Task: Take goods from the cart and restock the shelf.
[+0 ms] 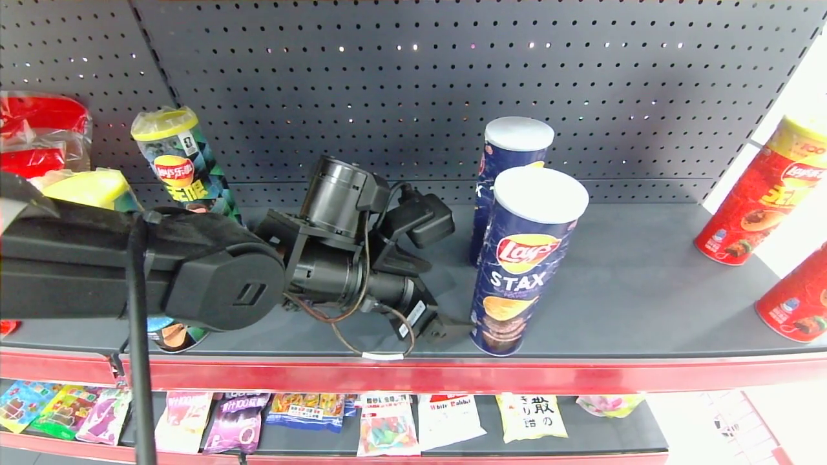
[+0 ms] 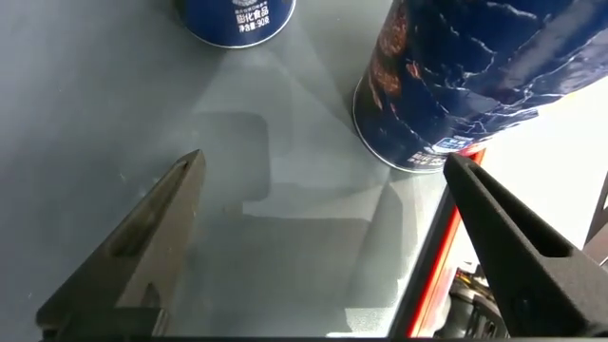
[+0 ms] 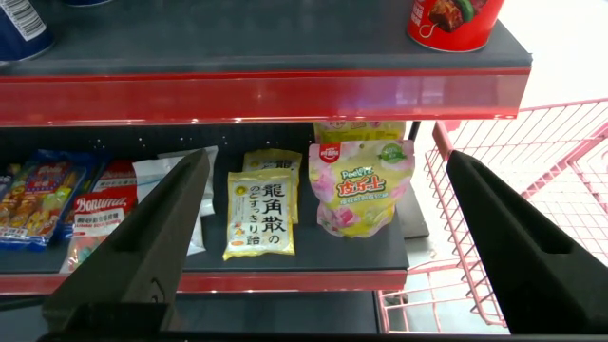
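Note:
Two dark blue chip cans with white lids stand upright on the grey shelf: a front can near the red front edge and a back can behind it. My left gripper sits low over the shelf just left of the front can's base, open and holding nothing. From the left wrist, the left gripper frames bare shelf, with the front can just beyond one fingertip and the back can farther off. My right gripper hangs open and unladen before the lower shelf.
A green can with a yellow lid and red bags stand at the left; red cans at the right. Snack packets lie on the lower shelf. The red wire cart is beside the shelving.

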`<state>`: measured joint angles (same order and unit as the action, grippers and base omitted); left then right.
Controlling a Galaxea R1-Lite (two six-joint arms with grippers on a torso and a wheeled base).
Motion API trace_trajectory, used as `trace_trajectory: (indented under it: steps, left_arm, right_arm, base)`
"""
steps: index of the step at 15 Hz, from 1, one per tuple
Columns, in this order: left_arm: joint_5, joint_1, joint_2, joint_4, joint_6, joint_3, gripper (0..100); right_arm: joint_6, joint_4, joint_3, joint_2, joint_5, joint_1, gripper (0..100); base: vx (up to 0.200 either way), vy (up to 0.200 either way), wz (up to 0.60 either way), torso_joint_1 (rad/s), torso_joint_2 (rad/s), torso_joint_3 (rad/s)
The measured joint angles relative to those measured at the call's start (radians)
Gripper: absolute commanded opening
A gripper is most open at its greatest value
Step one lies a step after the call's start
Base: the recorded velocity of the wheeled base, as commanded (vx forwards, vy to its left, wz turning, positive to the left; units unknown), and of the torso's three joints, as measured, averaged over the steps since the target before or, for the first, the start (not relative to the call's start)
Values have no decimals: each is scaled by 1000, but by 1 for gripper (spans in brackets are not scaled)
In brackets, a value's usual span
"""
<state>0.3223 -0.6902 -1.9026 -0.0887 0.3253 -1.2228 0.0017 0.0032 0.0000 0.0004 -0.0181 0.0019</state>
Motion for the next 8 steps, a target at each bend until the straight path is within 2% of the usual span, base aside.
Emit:
trace_trajectory:
  steps: [5,8]
  left_arm:
    - [-3,1,19,1,-1,18,100]
    - [-16,16,136,6,-7,104,100]
  right_arm:
    - [0,0,0,0,0,0,100]
    - [0,0,0,0,0,0,100]
  base:
    - [0,0,0,0,0,0]
    - [0,0,0,0,0,0]
